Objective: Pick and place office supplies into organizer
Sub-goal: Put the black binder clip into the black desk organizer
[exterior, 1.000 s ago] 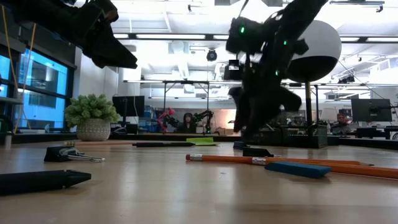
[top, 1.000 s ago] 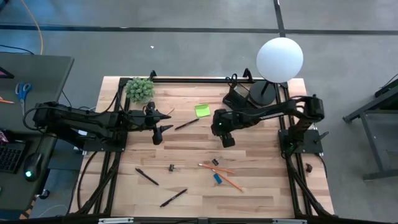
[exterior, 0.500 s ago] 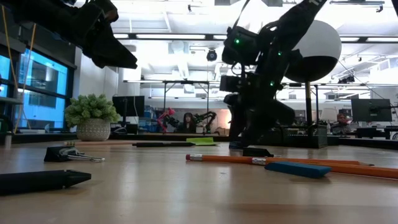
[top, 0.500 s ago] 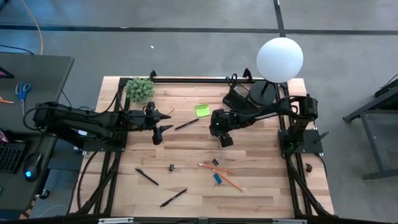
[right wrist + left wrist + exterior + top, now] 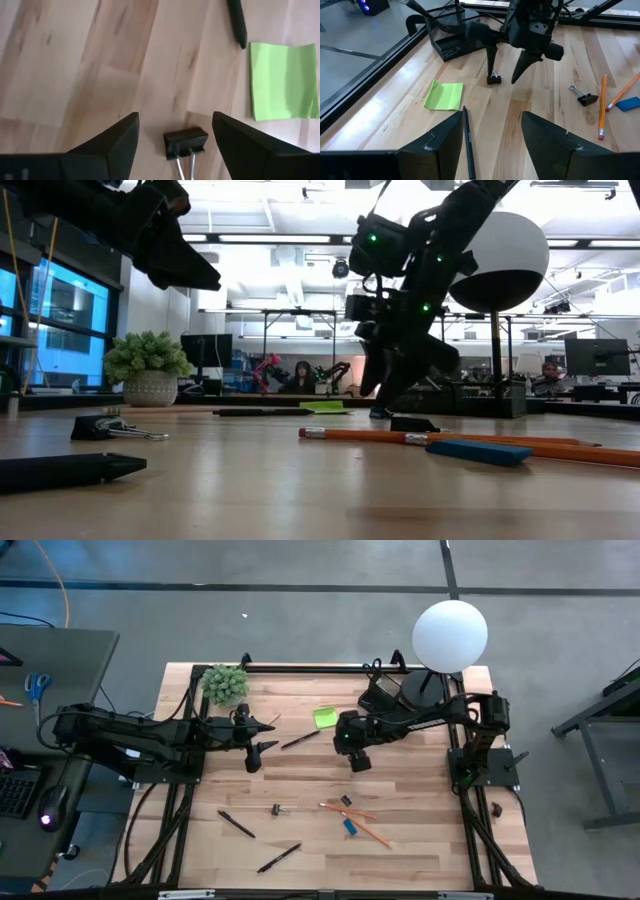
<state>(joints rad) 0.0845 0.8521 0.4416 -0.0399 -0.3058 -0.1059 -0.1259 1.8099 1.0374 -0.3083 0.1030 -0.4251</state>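
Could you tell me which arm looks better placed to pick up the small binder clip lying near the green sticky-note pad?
The right. The right gripper hangs open directly over the binder clip, its fingers either side. The left gripper waits farther off by the table's left side, nearer a black pen.

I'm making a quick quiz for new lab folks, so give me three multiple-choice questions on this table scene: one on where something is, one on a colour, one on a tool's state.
1. The right tool is poised over:
A. a binder clip
B. the plant
C. the pencils

2. The sticky-note pad is:
A. pink
B. lime green
C. white

3. The right tool's fingers are:
A. shut on a pen
B. shut on nothing
C. open

Answers:
1 A, the binder clip lies between its fingers in the right wrist view.
2 B, both wrist views show it green.
3 C, the fingers stand apart and hold nothing.

The left tool waits open near the plant.
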